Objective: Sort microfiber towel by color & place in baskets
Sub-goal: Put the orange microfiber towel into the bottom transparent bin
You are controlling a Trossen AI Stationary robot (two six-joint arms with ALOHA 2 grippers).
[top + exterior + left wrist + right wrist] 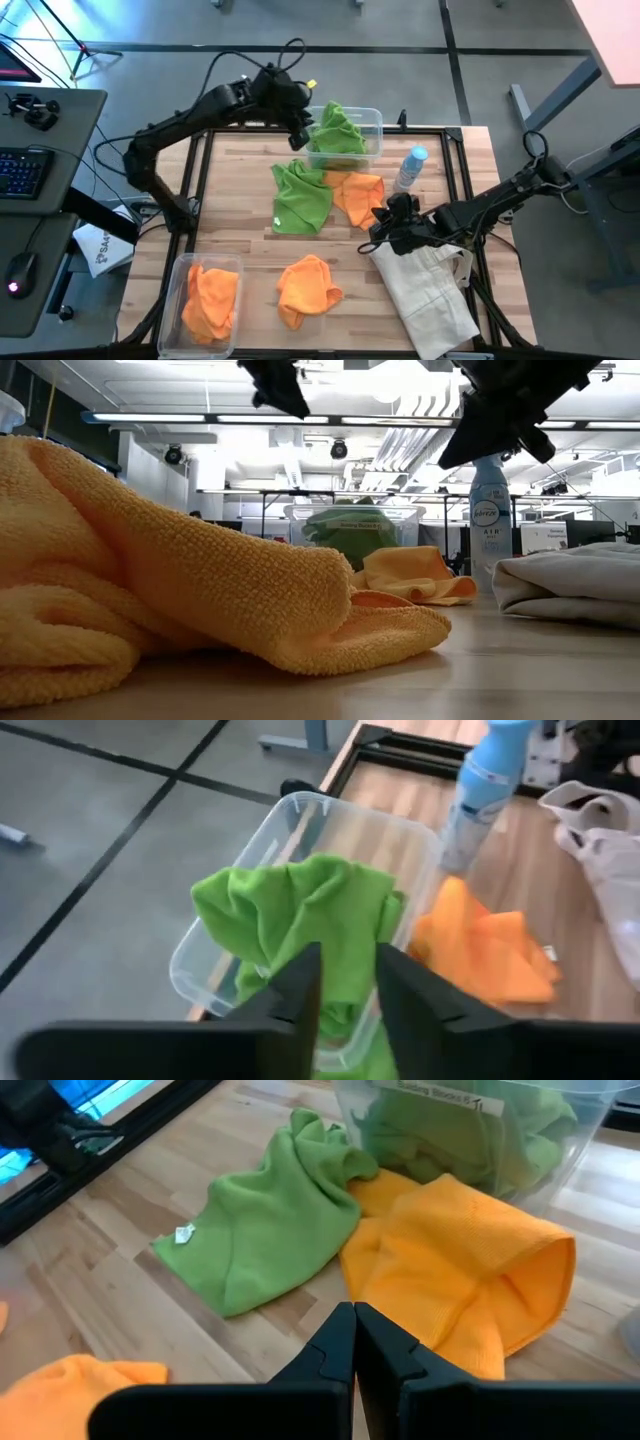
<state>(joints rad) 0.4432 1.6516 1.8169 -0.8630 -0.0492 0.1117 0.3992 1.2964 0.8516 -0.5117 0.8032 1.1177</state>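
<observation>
A clear basket (372, 122) at the table's far edge holds green towels (300, 910), heaped above its rim. My left gripper (348, 982) hovers nearly shut just above that heap, on the basket's left side (300, 130). A second basket (182, 275) at the near left corner holds orange towels (210, 298). On the table lie a green towel (265, 1230), an orange towel (460, 1270) beside it, and another orange towel (308, 288) nearer. My right gripper (353, 1342) is shut, raised above the orange towel's near edge (385, 225).
A bottle with a blue cap (410, 168) stands right of the far basket. An off-white tote bag (430, 285) lies at the near right, under my right arm. Bare wood (250, 255) shows between the near orange towel and the green one.
</observation>
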